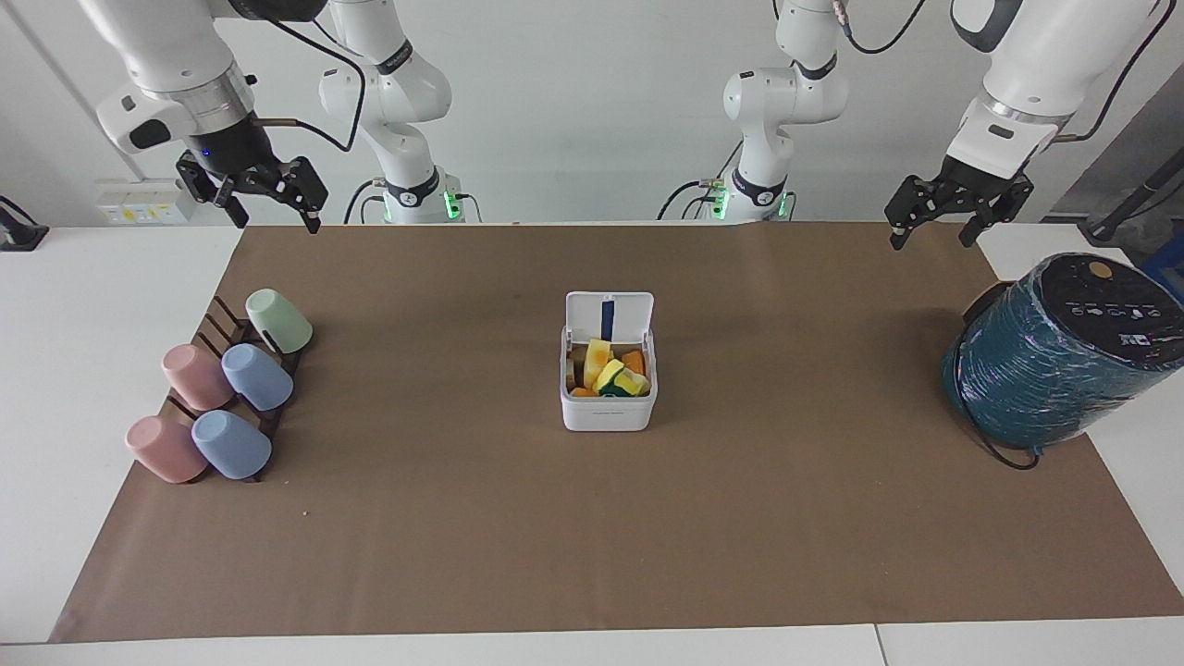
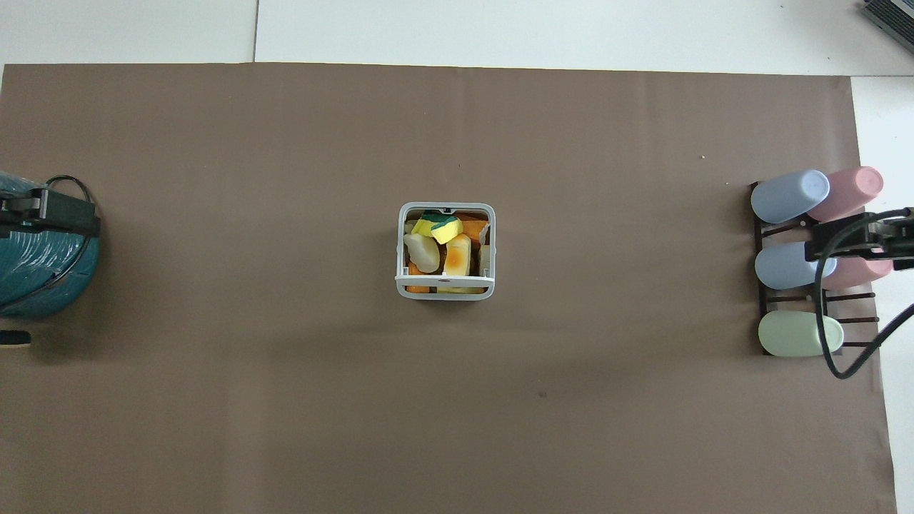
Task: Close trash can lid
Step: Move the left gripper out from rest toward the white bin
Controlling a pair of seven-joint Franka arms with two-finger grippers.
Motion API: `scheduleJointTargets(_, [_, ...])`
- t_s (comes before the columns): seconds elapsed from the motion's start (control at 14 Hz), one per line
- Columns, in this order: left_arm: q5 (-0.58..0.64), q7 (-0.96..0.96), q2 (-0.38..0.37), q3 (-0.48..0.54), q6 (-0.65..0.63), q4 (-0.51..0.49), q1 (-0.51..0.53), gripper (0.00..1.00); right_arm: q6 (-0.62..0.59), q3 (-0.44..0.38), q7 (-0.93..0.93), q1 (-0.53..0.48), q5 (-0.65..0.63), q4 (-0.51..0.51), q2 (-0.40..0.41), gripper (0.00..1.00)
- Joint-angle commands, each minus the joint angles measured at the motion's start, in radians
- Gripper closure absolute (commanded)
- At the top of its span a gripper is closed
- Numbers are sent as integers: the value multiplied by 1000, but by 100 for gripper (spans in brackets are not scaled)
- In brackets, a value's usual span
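The small white trash can (image 1: 608, 413) stands in the middle of the brown mat, filled with yellow and orange pieces; it also shows in the overhead view (image 2: 400, 246). Its lid (image 1: 609, 314) stands upright and open on the side nearer to the robots, with the dark blue strip of its underside showing; in the overhead view the lid (image 2: 445, 280) is seen edge-on. My left gripper (image 1: 931, 239) hangs open and empty in the air near the teal cylinder. My right gripper (image 1: 277, 220) hangs open and empty in the air over the cup rack's end of the table. Both arms wait, well apart from the can.
A large teal-wrapped cylinder (image 1: 1054, 365) with a black cable stands at the left arm's end of the table. A dark rack with several pastel cups (image 1: 227, 388) lies at the right arm's end. The brown mat (image 1: 592, 546) covers most of the table.
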Motion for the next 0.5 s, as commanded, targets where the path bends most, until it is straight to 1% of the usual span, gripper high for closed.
scheduleJointTargets(0.0, [17,1,-26,-5,3,-29,-10,0,14,-2,-53,-13,-6,-10,-18,0])
scheduleJointTargets(0.14, [17,4,-28,-12,-2,-31,-12,0,-9,3,-52,-19,-8,25,5,0])
scheduleJointTargets(0.29, [17,-1,-28,-35,9,-32,-24,0,-69,2,-52,-20,-10,125,75,0])
scheduleJointTargets(0.43, [17,-17,-34,-35,27,-49,-77,0,-40,2,-58,-19,-11,112,82,0])
